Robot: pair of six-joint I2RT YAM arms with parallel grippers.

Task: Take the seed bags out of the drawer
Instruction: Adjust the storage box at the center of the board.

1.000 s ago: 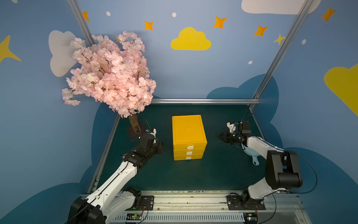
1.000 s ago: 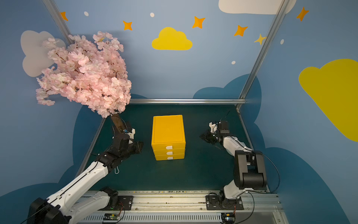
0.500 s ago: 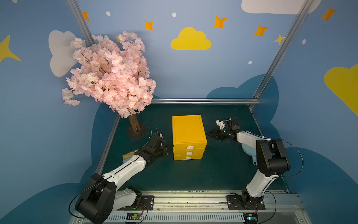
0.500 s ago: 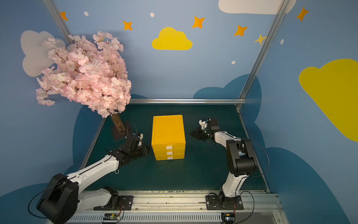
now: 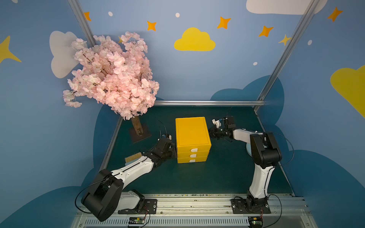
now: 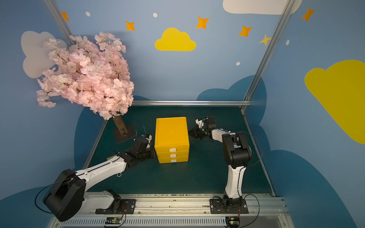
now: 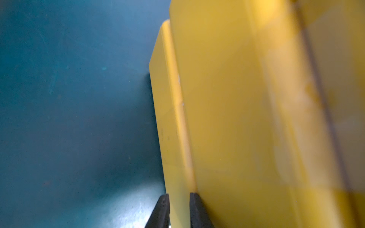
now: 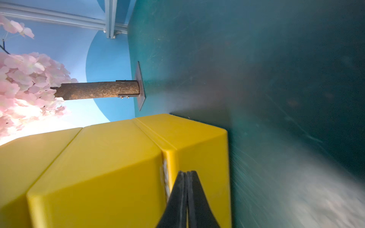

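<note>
Flanking the cabinet [image 5: 192, 131] from both sides on the desk [image 5: 227, 171]: left jaws slightly apart, empty, at its left side near the front corner, right jaws pressed together, empty, at its right side. The drawer [image 5: 183, 149] sits shut, highest of three, so the bags are out of sight, presumably inside. Expect light, slick, floppy packets; hook the white tab [image 5: 194, 150] first, then pinch a bag's edge.

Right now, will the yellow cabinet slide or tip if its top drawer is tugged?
Probably slides rather than tips: the yellow cabinet is squat and sits flat on the smooth green table. It looks like hollow plastic, so likely light. The left gripper near its front corner and the shut right gripper at its side may brace it.
</note>
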